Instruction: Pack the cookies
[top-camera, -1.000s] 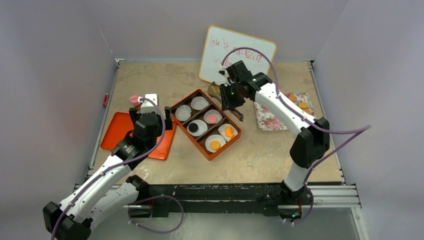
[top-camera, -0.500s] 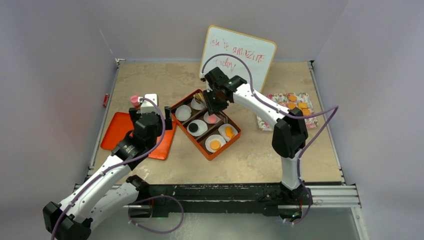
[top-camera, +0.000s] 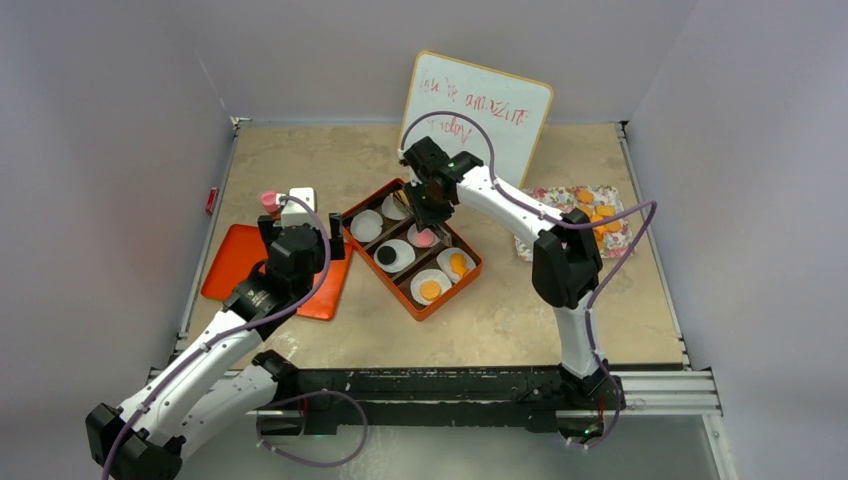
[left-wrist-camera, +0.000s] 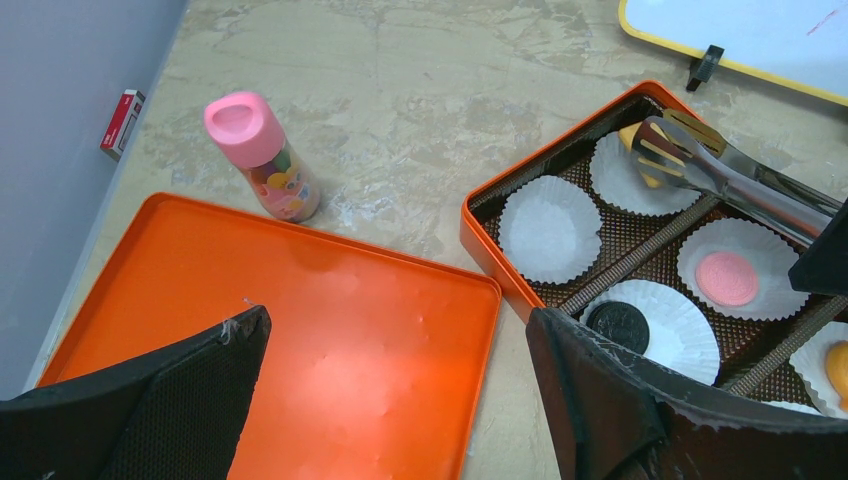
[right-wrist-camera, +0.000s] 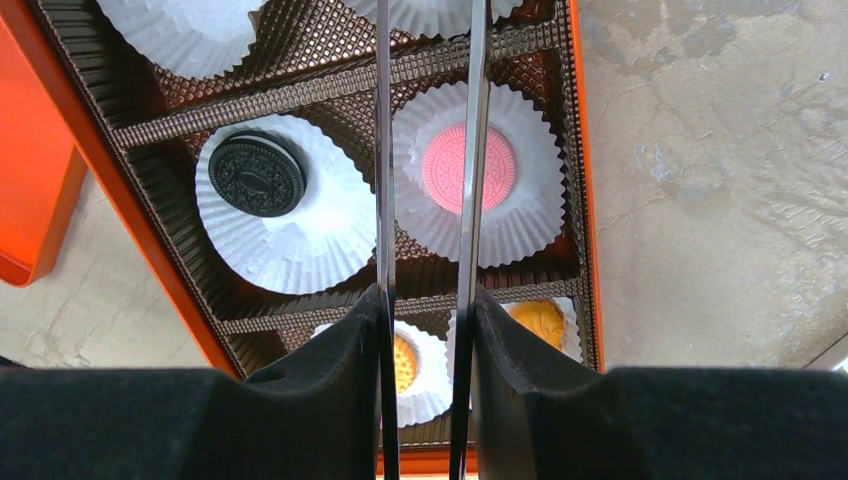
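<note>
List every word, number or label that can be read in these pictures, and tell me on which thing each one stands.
No text here can be read with certainty.
whiteboard: red handwriting in two lines, too blurred to quote.
pink-capped bottle: a coloured printed label, no letters legible.
small red box: print too small to read.
black cookie: an embossed pattern, no word can be made out.

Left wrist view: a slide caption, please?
Tongs hold an orange cookie over a paper cup; a pink cookie and a black cookie sit nearby.
</note>
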